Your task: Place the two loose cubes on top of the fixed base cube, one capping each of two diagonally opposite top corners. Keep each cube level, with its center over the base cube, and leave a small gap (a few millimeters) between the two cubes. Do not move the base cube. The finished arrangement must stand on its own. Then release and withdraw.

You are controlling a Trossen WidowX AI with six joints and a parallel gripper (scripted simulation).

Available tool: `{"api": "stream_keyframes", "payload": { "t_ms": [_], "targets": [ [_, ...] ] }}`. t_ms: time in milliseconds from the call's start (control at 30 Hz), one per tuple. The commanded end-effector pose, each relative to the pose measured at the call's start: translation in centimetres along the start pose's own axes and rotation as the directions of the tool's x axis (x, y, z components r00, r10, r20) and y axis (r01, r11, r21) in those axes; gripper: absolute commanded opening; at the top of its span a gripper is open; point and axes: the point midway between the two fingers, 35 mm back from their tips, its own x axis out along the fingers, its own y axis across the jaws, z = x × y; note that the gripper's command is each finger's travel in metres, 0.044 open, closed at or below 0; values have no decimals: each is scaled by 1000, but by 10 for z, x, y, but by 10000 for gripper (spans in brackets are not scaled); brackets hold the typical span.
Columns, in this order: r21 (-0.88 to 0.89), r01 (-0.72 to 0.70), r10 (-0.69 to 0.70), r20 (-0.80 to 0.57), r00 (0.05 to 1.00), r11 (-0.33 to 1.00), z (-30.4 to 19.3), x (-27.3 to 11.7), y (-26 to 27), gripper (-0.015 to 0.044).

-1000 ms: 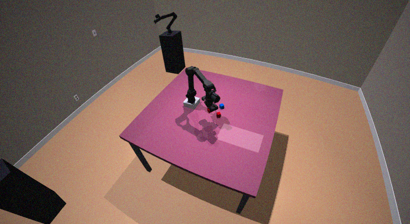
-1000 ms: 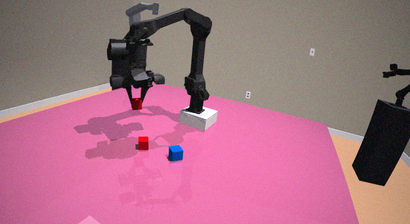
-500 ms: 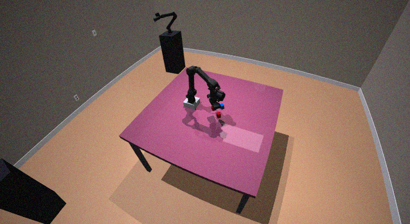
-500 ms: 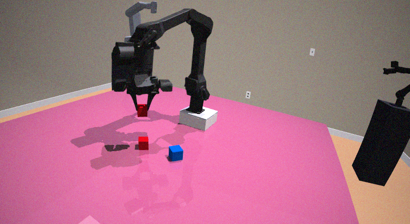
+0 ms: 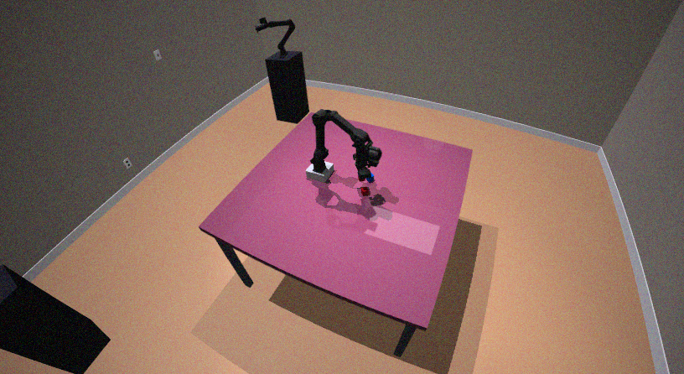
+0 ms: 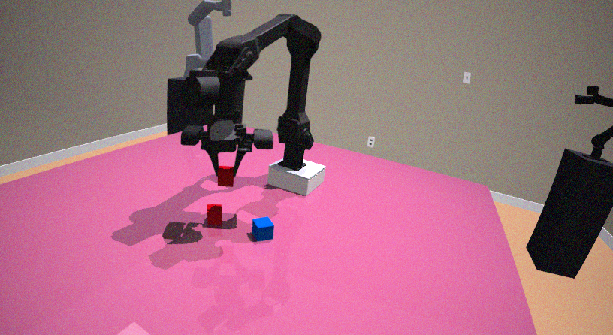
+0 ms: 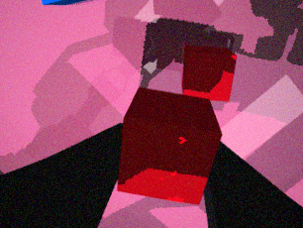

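My gripper (image 6: 226, 171) (image 7: 166, 141) is shut on a red cube (image 6: 225, 178) (image 7: 163, 111) and holds it roughly level, in the air above the table. In the top view, the held cube cannot be made out at the fingers. A second red cube (image 5: 365, 191) (image 6: 214, 215) (image 7: 200, 66) stands on the table, lower than the held one and partly in the arm's shadow. The blue cube (image 5: 370, 178) (image 6: 263, 230) (image 7: 61, 1) stands on the table, apart from the second red cube. Nothing rests on either cube. Only the blue cube's edge shows in the wrist view.
The pink table (image 5: 287, 218) (image 6: 386, 268) carries the arm's white base block (image 5: 313, 174) (image 6: 286, 179). The arm's shadows fall around the cubes. Black pedestals (image 5: 289, 89) (image 6: 566, 212) with other arms stand beyond the table.
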Motion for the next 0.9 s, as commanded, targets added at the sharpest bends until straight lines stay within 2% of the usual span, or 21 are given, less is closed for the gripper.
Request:
{"api": "stream_keyframes", "payload": {
  "t_ms": [0, 867],
  "targets": [
    [41, -6, 6, -2, 1000, 999, 6, 4, 10, 105],
    [336, -15, 15, 2, 1000, 942, 48, 21, 83, 105]
  ]
}}
